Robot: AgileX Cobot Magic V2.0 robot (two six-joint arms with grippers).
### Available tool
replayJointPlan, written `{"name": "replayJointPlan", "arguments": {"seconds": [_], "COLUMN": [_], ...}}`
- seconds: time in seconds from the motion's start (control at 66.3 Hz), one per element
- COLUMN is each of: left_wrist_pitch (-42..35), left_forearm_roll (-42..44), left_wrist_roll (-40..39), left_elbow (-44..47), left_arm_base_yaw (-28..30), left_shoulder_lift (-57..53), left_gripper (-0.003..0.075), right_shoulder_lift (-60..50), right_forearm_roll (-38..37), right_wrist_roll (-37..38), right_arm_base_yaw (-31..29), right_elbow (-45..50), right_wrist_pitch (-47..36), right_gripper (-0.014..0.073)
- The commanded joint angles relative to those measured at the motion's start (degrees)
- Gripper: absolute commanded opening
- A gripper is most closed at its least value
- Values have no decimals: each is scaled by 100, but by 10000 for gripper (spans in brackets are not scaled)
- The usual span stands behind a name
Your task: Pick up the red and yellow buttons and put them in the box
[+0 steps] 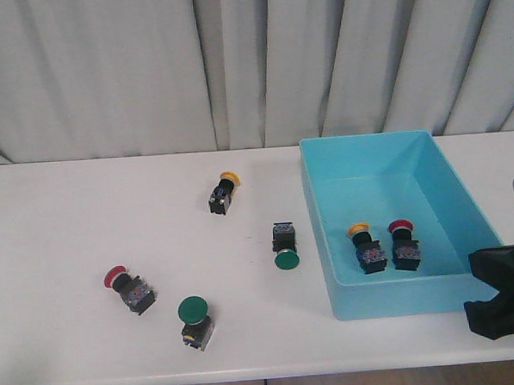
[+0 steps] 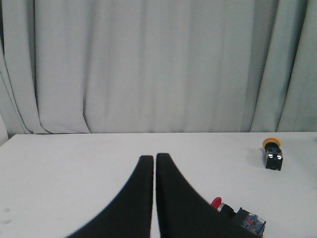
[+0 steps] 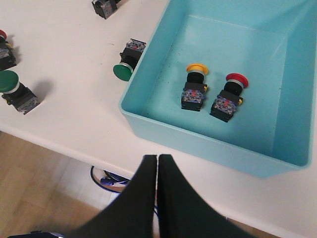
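Observation:
The turquoise box (image 1: 392, 299) stands on the right of the table. Inside it lie a yellow button (image 1: 364, 247) and a red button (image 1: 404, 243), side by side. Another yellow button (image 1: 223, 192) lies at mid-table toward the back, and another red button (image 1: 128, 288) lies front left. My left gripper (image 2: 154, 158) is shut and empty, high over the table, with that red button (image 2: 237, 215) partly hidden behind one finger. My right gripper (image 3: 157, 158) is shut and empty, held above the table's front edge, just outside the box's near wall (image 3: 198, 144).
Two green-capped buttons lie on the table: one (image 1: 285, 245) just left of the box, one (image 1: 196, 321) near the front edge beside the red button. Grey curtains hang behind the table. Cables lie on the floor below the front edge.

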Motion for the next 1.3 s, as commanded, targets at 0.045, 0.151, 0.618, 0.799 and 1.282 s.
{"name": "replayJointPlan", "arguments": {"seconds": [0.045, 0.151, 0.618, 0.799, 1.282], "left_wrist_pitch": [-454, -454, -446, -446, -441], "left_forearm_roll": [91, 91, 96, 96, 96], "left_wrist_roll": [-197, -124, -102, -102, -102], "left_elbow": [164, 164, 162, 162, 162], "left_arm_base_yaw": [-82, -94, -94, -94, -94], "left_shoulder_lift": [-113, -113, -91, -91, -90], "left_gripper": [-8, -8, -8, -8, -8], "right_shoulder_lift": [-31, -31, -31, -31, -1031], "right_forearm_roll": [-28, -28, -28, -28, -313], "right_wrist_roll": [-8, -8, -8, -8, 12], "right_arm_base_yaw": [-10, -10, -10, -10, -788], "right_elbow": [-144, -144, -144, -144, 966], "right_wrist_pitch": [-304, -304, -304, -304, -2196], "right_gripper": [-7, -7, -7, -7, -7]}}
